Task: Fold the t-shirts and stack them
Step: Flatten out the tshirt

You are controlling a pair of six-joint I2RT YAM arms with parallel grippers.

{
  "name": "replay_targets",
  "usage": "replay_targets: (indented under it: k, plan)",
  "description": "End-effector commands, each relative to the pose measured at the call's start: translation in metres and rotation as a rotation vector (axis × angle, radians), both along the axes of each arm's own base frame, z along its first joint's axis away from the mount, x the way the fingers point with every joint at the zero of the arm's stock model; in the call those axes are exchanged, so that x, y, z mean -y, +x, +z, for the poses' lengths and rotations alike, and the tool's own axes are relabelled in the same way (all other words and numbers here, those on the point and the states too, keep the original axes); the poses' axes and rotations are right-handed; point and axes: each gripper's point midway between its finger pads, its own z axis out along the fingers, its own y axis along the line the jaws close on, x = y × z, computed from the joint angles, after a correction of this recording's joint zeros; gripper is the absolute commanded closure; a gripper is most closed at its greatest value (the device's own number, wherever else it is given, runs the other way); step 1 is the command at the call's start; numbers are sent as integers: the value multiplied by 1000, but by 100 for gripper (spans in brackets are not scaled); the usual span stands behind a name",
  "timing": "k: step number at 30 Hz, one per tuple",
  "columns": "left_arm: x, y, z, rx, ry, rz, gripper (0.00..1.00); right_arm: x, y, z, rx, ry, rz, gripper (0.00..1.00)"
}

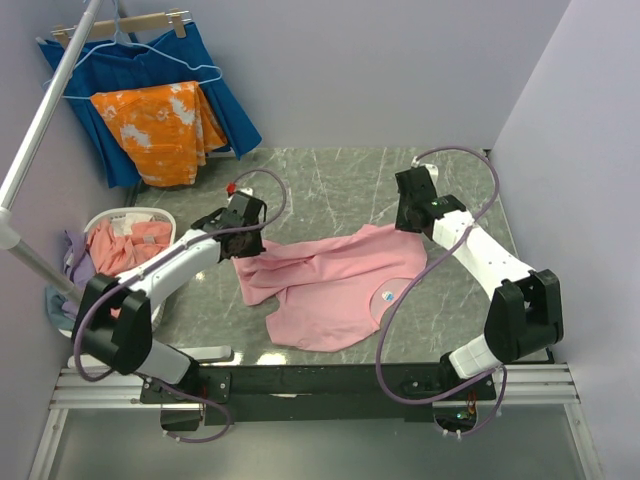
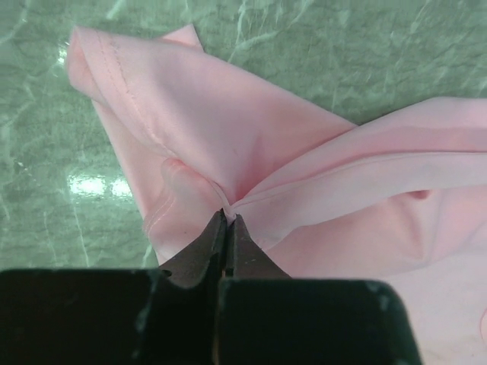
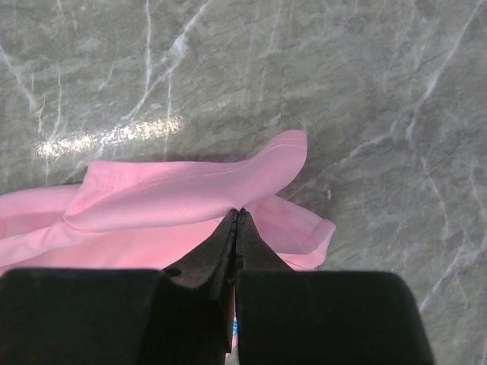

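Lying rumpled across the middle of the tabletop (image 1: pixel 330 180), the light pink t-shirt (image 1: pixel 320 290) spreads from its left part towards the near edge, with a white and blue neck label (image 1: pixel 388 294) showing on its right side. The left fingers (image 2: pixel 202 255) are clenched on a raised fold at the shirt's left end, and the fabric puckers into creases where they pinch it. The right fingers (image 3: pixel 213 251) are clenched on a hemmed fold at the shirt's far right corner, which stands a little off the green marbled surface. At the left edge of the tabletop sits a white basket (image 1: pixel 128 213) holding a salmon-pink t-shirt (image 1: pixel 125 245), with a bit of lilac fabric (image 1: pixel 72 250) at its left rim. Beyond the far left corner, an orange cloth (image 1: pixel 160 130) with white blotches hangs from a light blue wire hanger in front of a dark blue pleated cloth (image 1: pixel 225 100).
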Motion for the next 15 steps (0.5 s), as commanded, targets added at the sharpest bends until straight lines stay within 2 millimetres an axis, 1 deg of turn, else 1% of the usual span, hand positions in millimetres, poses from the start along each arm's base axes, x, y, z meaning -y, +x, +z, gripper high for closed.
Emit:
replay_targets:
  k: [1, 2, 3, 4, 5, 6, 7, 8, 9, 10, 11, 12, 13, 14, 15]
  plan:
    - [-3, 17, 77, 211, -42, 32, 99, 17, 1, 44, 122, -25, -48, 100]
    - [-8, 15, 103, 271, -61, 45, 99, 19, -3, 55, 146, -25, -52, 100]
    - [-12, 15, 121, 314, -65, 57, 99, 21, -2, 68, 175, -22, -59, 100]
    - [-15, 18, 150, 380, -79, 73, 99, 24, -4, 78, 199, -28, -69, 100]
    - [-22, 12, 178, 446, -99, 85, 99, 28, -10, 95, 235, -22, -73, 100]
    - [-26, 9, 195, 487, -102, 89, 99, 30, -12, 110, 271, -15, -79, 100]
    - [-31, 6, 223, 546, -124, 100, 99, 33, -17, 121, 291, -15, -86, 100]
    - [-38, -3, 245, 595, -136, 111, 99, 36, -25, 139, 335, -4, -88, 100]
    - [-42, -10, 256, 610, -135, 106, 99, 38, -29, 160, 379, 10, -92, 100]
    - [-46, -17, 280, 652, -158, 109, 99, 41, -36, 169, 390, 10, -87, 100]
    - [-49, -27, 295, 682, -183, 101, 99, 44, -46, 187, 430, 23, -86, 100]
    - [-52, -36, 312, 706, -202, 90, 99, 46, -53, 210, 477, 39, -90, 100]
    - [-52, -44, 323, 728, -225, 78, 99, 48, -61, 219, 493, 50, -88, 100]
    - [-49, -58, 338, 757, -274, 34, 99, 51, -75, 238, 546, 77, -83, 100]
    - [-47, -67, 348, 776, -306, 3, 99, 51, -83, 256, 592, 103, -76, 100]
